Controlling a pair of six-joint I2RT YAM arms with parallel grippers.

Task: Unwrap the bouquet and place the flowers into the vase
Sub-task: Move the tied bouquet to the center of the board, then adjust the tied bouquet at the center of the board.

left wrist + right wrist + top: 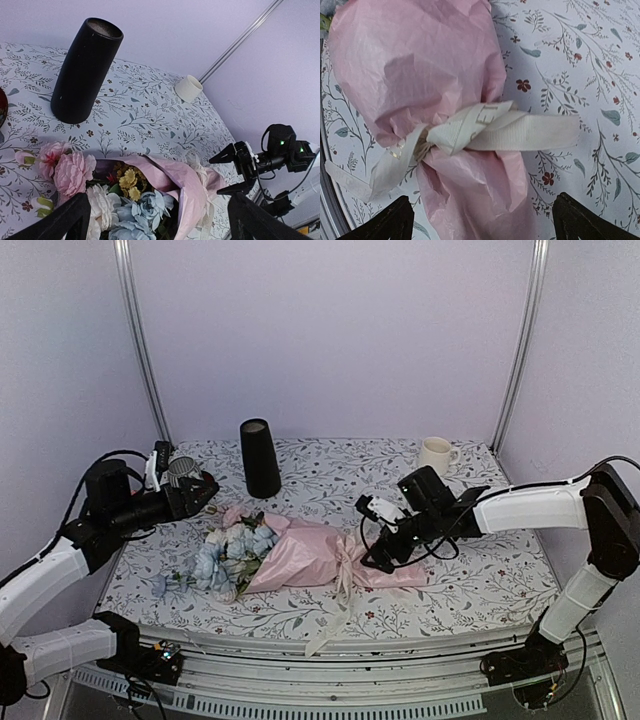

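Both spread: left pincer [206, 491], right pincer [221, 175]; bouquet [300, 556] lies crosswise, blooms [226, 558] pointing left.

Legible text: none in any view.
Cream ribbon [520, 132]: one faint boxy mark on the loop at the tied neck of the bouquet [420, 65], too blurred to read.

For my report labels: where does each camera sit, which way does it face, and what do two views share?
Top external: above and behind, looking down on the table; left arm, right arm, bouquet, vase.
Left wrist: facing across the flowers to the vase and cream mug; own fingertips, right gripper.
Right wrist: straight down on the cream ribbon; own fingertips.
Shared: vase and mug, in top and left wrist.
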